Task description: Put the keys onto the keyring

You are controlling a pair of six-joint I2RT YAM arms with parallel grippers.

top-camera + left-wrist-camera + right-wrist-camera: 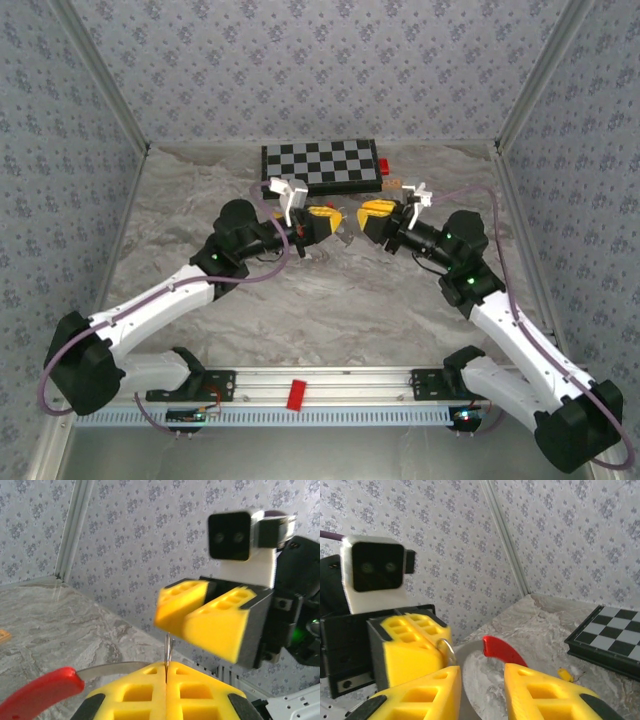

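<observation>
Your left gripper (166, 670) is pinched tight on the thin grey wire of the keyring (112, 668), holding it up off the table (540, 625) with its red section (501, 650) out to one side. Your right gripper (482, 675) faces it from just beside, fingers apart. It looks empty, though the wire passes close to the gap and contact is hard to rule out. The key (565, 674) lies on the table near the chessboard (612, 635). You seem to be presenting the ring with threading not yet begun. Next, the right arm likely needs to close on the ring and take it from the left.
</observation>
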